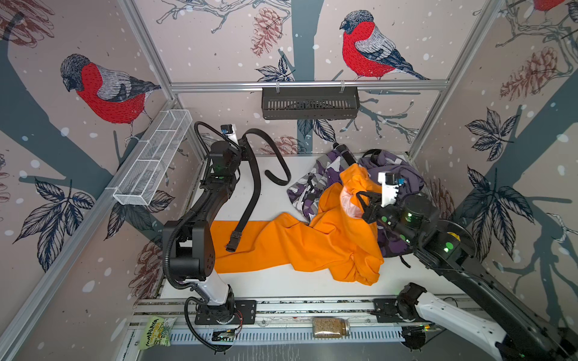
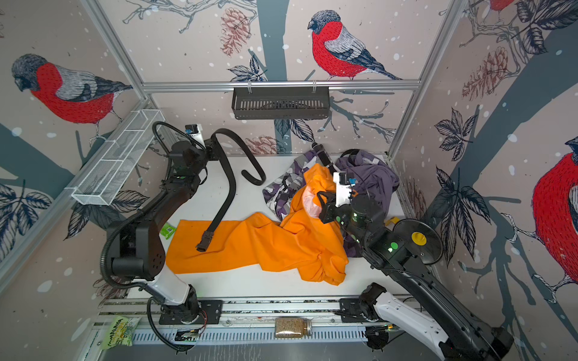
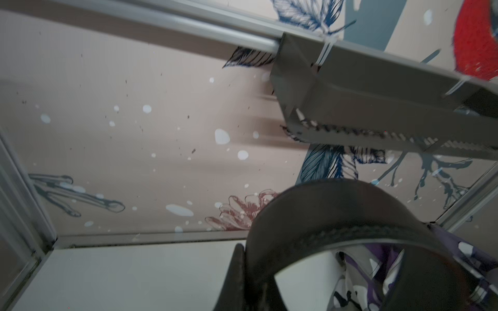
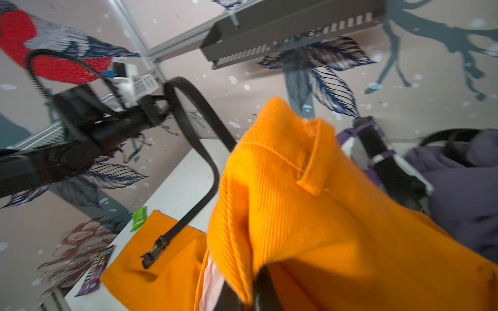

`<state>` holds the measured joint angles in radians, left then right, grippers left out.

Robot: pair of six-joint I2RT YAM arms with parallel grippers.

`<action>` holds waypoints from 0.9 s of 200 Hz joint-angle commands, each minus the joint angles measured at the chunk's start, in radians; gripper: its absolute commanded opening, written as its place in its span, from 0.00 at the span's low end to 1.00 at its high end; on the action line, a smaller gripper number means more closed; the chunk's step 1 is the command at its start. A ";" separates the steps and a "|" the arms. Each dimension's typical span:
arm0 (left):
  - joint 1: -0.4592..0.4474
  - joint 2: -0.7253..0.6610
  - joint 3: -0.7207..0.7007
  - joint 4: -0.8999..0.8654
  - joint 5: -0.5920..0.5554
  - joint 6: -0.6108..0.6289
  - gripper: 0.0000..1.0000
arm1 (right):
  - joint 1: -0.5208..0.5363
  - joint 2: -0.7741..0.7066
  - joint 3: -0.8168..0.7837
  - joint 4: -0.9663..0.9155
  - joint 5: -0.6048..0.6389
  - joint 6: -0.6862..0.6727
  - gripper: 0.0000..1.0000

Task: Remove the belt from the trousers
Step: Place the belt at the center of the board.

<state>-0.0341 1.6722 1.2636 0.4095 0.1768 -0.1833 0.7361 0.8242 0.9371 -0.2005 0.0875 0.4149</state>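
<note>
Orange trousers (image 1: 300,247) sprawl across the white bench (image 1: 281,286), their waistband held up, pinched tight in the right fingers (image 1: 367,204). Near the back wall the left fingers (image 4: 155,106) are clamped on the black belt (image 1: 250,200). The belt hangs clear of the trouser loops, its buckle (image 1: 234,242) resting on a trouser leg.

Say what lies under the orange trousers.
The white table shows around the orange trousers, and a purple camouflage garment runs beneath their raised waist end, which the right claw pinches. Anything else under the spread leg is covered by the cloth.
</note>
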 commanded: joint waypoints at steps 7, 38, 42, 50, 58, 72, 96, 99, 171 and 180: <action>0.001 0.059 -0.008 -0.046 -0.034 0.024 0.11 | 0.102 0.099 0.050 0.228 0.037 0.003 0.00; 0.002 0.058 0.000 -0.144 -0.053 -0.048 0.95 | 0.164 0.267 0.126 0.380 -0.048 0.006 0.00; 0.002 0.045 -0.006 -0.156 -0.054 -0.055 0.97 | 0.168 0.288 0.140 0.397 -0.064 0.008 0.00; -0.001 0.007 -0.026 -0.172 -0.069 -0.077 0.99 | 0.175 0.335 0.170 0.425 -0.092 0.011 0.00; -0.001 -0.041 -0.062 -0.181 -0.078 -0.096 0.99 | 0.182 0.380 0.201 0.450 -0.121 0.012 0.00; -0.001 -0.135 -0.139 -0.199 -0.094 -0.139 0.99 | 0.186 0.465 0.252 0.490 -0.172 0.013 0.00; -0.010 -0.301 -0.259 -0.275 -0.085 -0.203 0.99 | 0.180 0.581 0.317 0.545 -0.199 0.029 0.00; -0.011 -0.327 -0.288 -0.285 -0.080 -0.212 0.99 | 0.178 0.593 0.321 0.556 -0.202 0.036 0.00; -0.080 -0.951 -0.710 -0.408 -0.054 -0.332 0.99 | 0.137 1.057 0.803 0.288 -0.285 0.055 0.59; -0.089 -0.958 -0.717 -0.420 -0.046 -0.337 0.99 | 0.151 1.090 0.878 0.168 -0.202 0.021 0.69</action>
<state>-0.1081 0.7536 0.5720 0.0612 0.1337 -0.4713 0.8631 1.8263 1.6276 0.2279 -0.1654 0.4984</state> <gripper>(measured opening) 0.991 0.401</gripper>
